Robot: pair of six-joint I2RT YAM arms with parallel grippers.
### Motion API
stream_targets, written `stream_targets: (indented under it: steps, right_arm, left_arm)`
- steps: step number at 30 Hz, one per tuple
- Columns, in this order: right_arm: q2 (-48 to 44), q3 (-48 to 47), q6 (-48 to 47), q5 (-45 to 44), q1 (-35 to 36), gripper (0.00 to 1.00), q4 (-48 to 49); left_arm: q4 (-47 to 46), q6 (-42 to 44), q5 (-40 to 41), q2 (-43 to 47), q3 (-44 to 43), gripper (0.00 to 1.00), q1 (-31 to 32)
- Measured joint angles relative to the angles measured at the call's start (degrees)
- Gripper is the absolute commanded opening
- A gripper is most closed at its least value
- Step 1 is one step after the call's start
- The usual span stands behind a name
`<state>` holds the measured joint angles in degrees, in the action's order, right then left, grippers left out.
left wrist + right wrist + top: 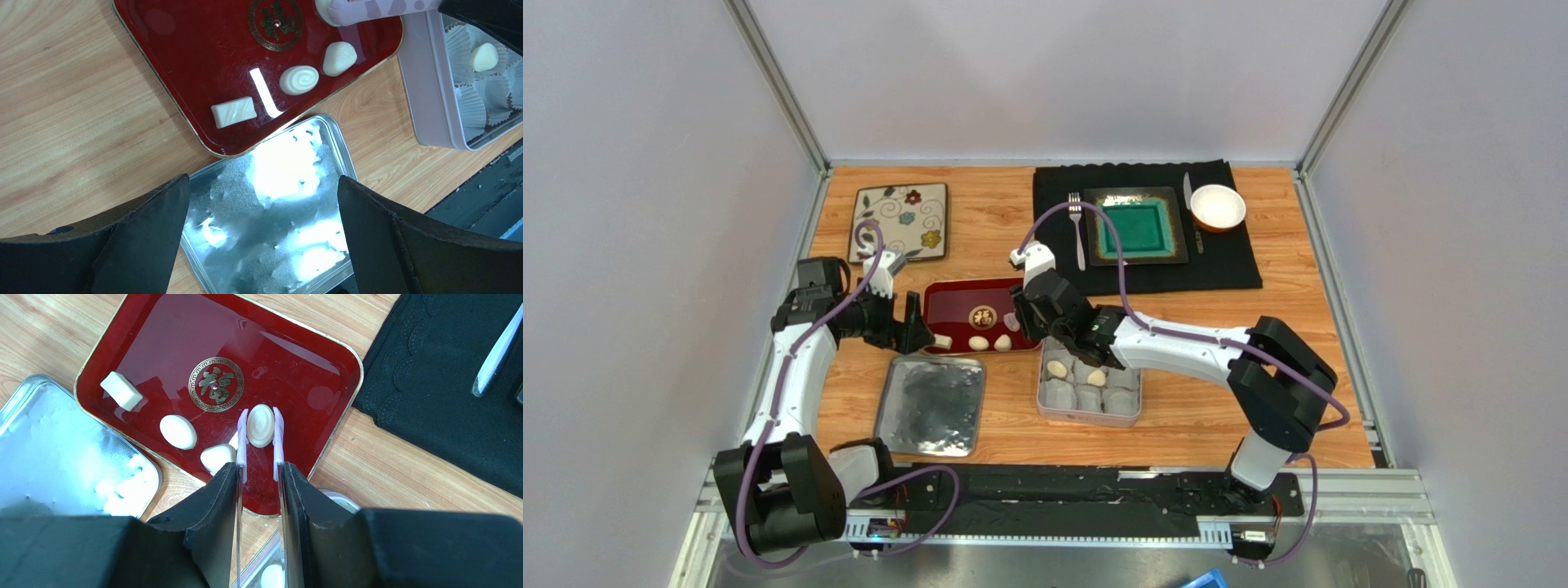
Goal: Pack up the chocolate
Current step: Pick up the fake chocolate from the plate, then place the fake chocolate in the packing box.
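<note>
Reaching leftward from its base at the near right corner, the right arm folds at a raised elbow and stretches its forearm low across the wooden surface [1210,429]. Its right claw [260,412] ends over the near right part of the red tray [307,373]. The two lilac fingers [243,435] are drawn narrow around a swirled oval chocolate [260,425], with a pad against each of its long sides. I cannot tell whether the piece still rests on the tray floor. Its long axis runs along the fingers, away from the wrist, toward the gold emblem [215,388] at the tray's middle.

The left arm rises along the left edge, bends at its elbow and turns inward, so the left claw [264,208] faces right. Its dark fingers [153,233] are spread wide and hold nothing; between them lies the silver tin lid [276,202], just beside the tray's near edge.

Three more pieces lie in a row along the tray's near side:
- The rectangular chocolate [121,390] lies nearest the left arm, its long axis slanted across the tray.
- Another swirled oval chocolate [178,431] is in the middle, slanted likewise.
- The rounded chocolate [218,457] is just beside the right claw's left finger.

To the right of the lid stands the open tin [430,98], lined with white paper cups [469,104]. Two cups each hold a packed chocolate [484,56].
</note>
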<state>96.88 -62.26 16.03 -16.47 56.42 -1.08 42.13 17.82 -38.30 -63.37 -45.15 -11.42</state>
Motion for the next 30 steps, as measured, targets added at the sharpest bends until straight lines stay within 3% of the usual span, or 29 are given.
stream_targets:
  steps: [11, 19, 24, 30]
  right_arm:
    - [-10.7, 0.0, -1.6, -3.0, -0.1, 0.22, -3.5]
    - [-28.1, 6.1, -0.4, -6.0, -0.3, 0.22, -9.4]
    - [-41.2, 14.2, 2.9, -7.5, -0.3, 0.22, -17.0]
    - [-50.6, 18.0, 6.9, -7.6, -0.4, 0.22, -26.6]
  left_arm:
    - [0.0, 0.0, 0.0, 0.0, 0.0, 0.96, 0.0]
    - [0.0, 0.0, 0.0, 0.0, 0.0, 0.96, 0.0]
    - [0.0, -0.4, -0.2, 0.0, 0.0, 0.96, 0.0]
    - [0.0, -0.8, -0.2, 0.0, 0.0, 0.96, 0.0]
